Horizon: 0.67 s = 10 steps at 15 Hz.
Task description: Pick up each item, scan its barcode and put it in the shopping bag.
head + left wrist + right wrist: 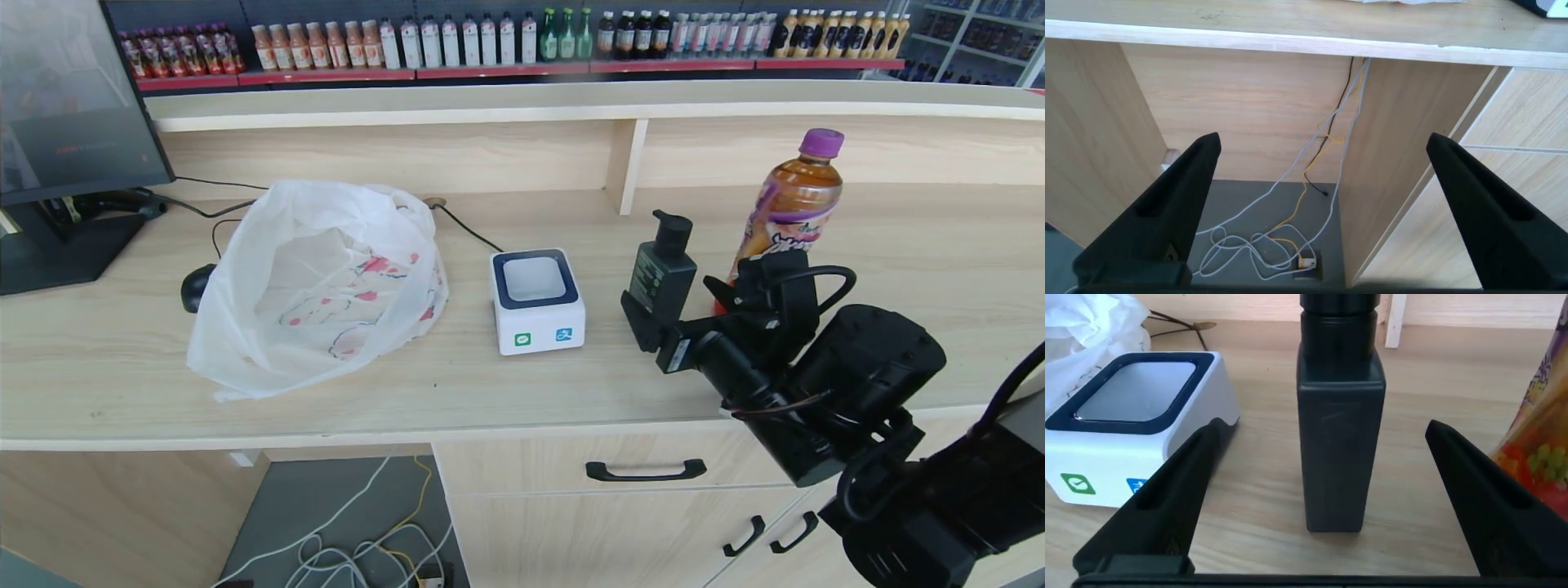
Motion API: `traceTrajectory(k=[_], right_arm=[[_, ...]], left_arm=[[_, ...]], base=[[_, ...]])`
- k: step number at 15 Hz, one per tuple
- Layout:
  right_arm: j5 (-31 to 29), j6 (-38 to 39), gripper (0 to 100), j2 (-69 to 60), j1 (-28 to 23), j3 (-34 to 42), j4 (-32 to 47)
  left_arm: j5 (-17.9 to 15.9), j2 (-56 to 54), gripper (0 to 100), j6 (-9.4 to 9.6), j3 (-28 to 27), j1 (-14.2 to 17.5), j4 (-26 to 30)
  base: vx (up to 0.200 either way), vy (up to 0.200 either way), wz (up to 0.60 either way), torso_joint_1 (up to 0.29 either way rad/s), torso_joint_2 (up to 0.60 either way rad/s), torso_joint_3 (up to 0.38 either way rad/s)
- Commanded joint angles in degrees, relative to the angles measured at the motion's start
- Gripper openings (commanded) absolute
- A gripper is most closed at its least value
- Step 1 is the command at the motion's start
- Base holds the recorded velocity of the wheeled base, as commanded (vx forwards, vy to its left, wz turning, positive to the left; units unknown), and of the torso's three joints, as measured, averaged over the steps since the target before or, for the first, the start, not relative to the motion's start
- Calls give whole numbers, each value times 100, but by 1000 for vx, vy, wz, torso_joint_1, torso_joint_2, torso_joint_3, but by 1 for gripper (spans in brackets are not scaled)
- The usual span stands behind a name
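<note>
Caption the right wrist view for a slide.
Open right tool lined up on the upright dark bottle, white scanner beside it.

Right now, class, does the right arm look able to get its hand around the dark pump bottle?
Probably yes. The open right hand faces the upright dark pump bottle, which sits in line with the gap between its fingers. The scanner and juice bottle stand clear on either side.

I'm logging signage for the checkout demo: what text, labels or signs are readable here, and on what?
Scanner: green and blue square icons, no legible words.
Dark pump bottle: label print too small.
Purple-capped drink bottle: lettering blurred.
Monitor: faint red mark, unreadable.
</note>
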Motion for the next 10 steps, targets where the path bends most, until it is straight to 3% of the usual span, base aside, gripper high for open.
traceTrajectory(k=[1, 10], right_arm=[[10, 5, 100, 122, -102, -53, -17], [361, 5, 100, 474, -463, -528, -17]], left_arm=[[1, -2, 100, 0, 0, 2, -1], [1, -2, 100, 0, 0, 2, -1]], base=[[0, 0, 0, 0, 0, 0], [0, 0, 0, 0, 0, 0]])
